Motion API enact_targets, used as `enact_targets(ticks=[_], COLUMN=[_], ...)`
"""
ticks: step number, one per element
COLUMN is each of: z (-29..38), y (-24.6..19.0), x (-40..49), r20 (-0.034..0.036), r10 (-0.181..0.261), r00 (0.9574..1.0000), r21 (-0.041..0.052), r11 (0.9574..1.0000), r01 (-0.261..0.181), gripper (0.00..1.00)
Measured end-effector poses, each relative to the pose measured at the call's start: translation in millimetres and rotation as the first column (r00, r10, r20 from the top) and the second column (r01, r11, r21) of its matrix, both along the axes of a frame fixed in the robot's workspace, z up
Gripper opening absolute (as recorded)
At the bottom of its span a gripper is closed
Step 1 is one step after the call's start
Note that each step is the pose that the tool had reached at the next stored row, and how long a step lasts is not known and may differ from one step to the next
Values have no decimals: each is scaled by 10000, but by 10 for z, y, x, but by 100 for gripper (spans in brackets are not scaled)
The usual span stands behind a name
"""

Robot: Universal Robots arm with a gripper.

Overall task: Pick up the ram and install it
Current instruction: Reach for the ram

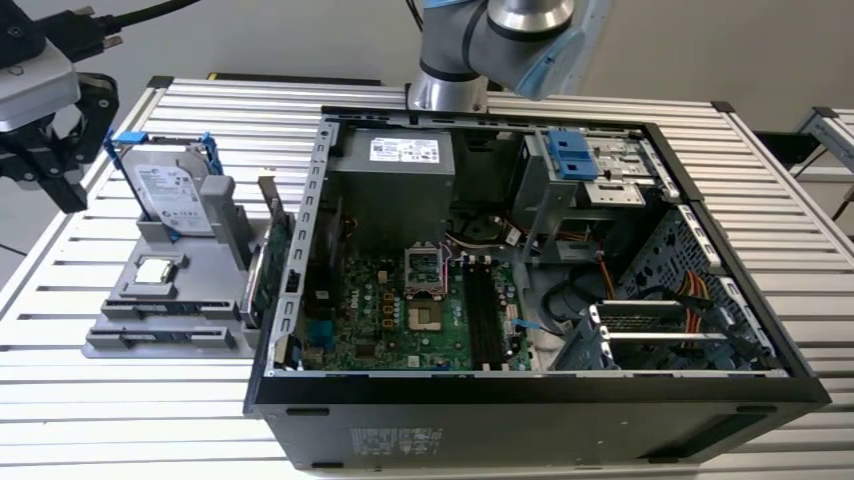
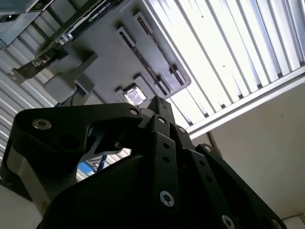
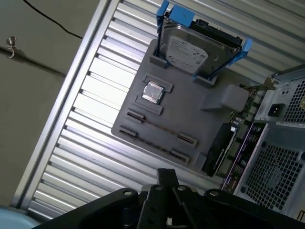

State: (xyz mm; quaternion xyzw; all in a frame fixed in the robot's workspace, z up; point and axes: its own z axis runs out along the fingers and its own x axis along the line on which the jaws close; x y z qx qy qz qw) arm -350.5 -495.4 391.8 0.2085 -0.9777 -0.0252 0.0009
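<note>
Pickup and install both remain: the ram (image 3: 159, 128) sits untouched in the grey holder (image 3: 190, 112), the gripper (image 3: 167, 175) near that holder, fingers pressed together, empty.

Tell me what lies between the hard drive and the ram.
The square CPU chip on the grey holder, seen in the first wrist view.

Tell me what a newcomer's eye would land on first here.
The open computer case dominates the middle of the exterior view, its green motherboard laid bare. To the exterior view's left, a silver hard drive with a blue handle stands upright in a grey tray, with a small square chip lying on the tray near it. The black hand hangs beyond the tray, at that view's far left edge.
</note>
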Motion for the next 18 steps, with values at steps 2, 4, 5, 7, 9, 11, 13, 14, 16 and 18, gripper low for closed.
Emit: enact_targets(ticks=[2, 4, 5, 7, 9, 11, 13, 14, 16, 18], z=[0, 0, 0, 0, 0, 0, 0, 0, 0, 0], y=[0, 0, 0, 0, 0, 0, 0, 0, 0, 0], x=[0, 0, -1, -1, -1, -1, -1, -1, -1, -1], r20=[1, 0, 0, 0, 0, 0, 0, 1, 0, 0], r10=[208, 402, 509, 725, 948, 1156, 1373, 1485, 1703, 1921], r00=[9998, 9992, 9987, 9974, 9955, 9933, 9905, 9889, 9854, 9814], r21=[0, 0, 0, 0, 0, 0, 0, 0, 0, 0], r11=[9998, 9992, 9987, 9974, 9955, 9933, 9905, 9889, 9854, 9814], r01=[-208, -402, -509, -725, -948, -1156, -1373, -1485, -1703, -1921], gripper=[0, 0, 0, 0, 0, 0, 0, 0, 0, 0])
